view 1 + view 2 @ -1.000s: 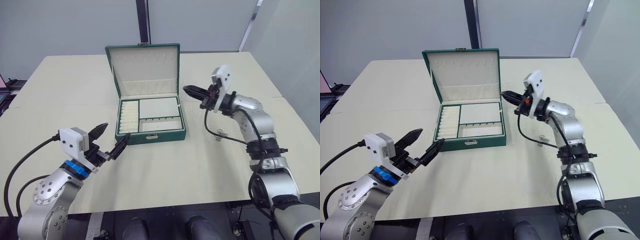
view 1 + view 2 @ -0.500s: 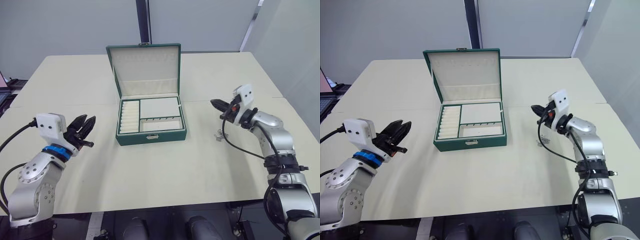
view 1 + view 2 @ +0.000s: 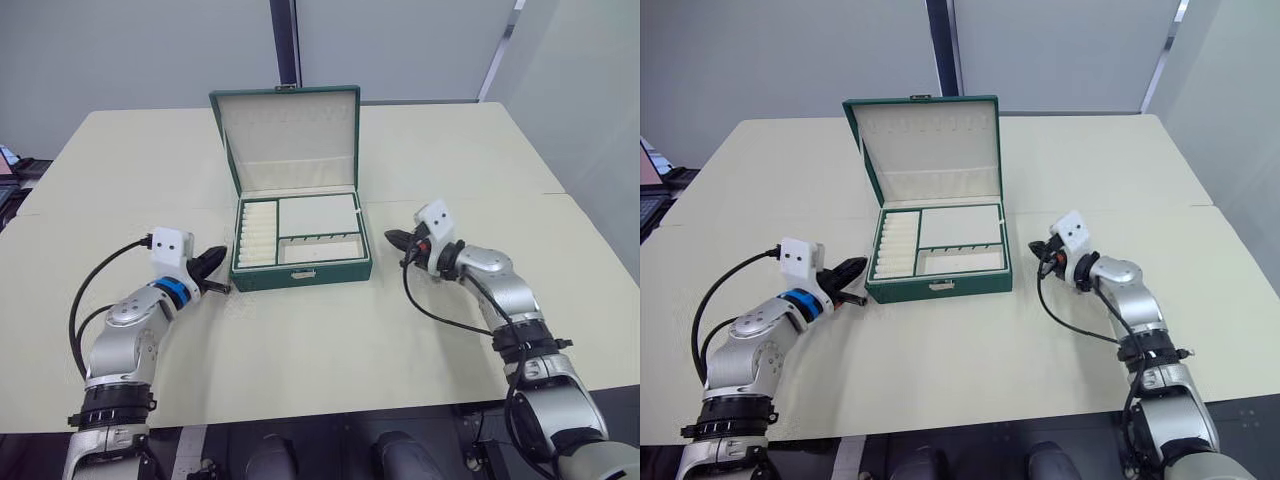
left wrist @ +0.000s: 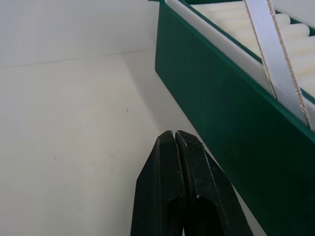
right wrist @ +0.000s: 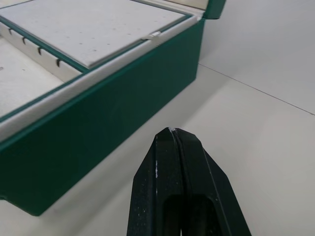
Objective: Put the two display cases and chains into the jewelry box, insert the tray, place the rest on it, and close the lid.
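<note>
The jewelry box (image 3: 300, 235) sits open in the middle of the table (image 3: 120, 170), its lid (image 3: 288, 135) standing up at the 12 o'clock edge with the cream lining facing forward. The tray (image 3: 298, 230) is seated in the top of the box: a ribbed ring section along the 9 o'clock side, a flat panel at the far right and a shallow compartment below it. A small metal latch (image 3: 303, 272) shows on the front wall.

The left gripper (image 3: 215, 285) lies low over the table at about 8 o'clock from the box, close to its front left corner. Its two black fingers (image 4: 184, 196) are pressed together with no gap and nothing between them; the tips stop just short of the green side wall.

The right gripper (image 3: 393, 237) is at 3 o'clock from the box, near its right wall but apart from it. Its fingers (image 5: 179, 191) are likewise pressed flat together, holding nothing, pointing toward the back part of the box's right wall.
</note>
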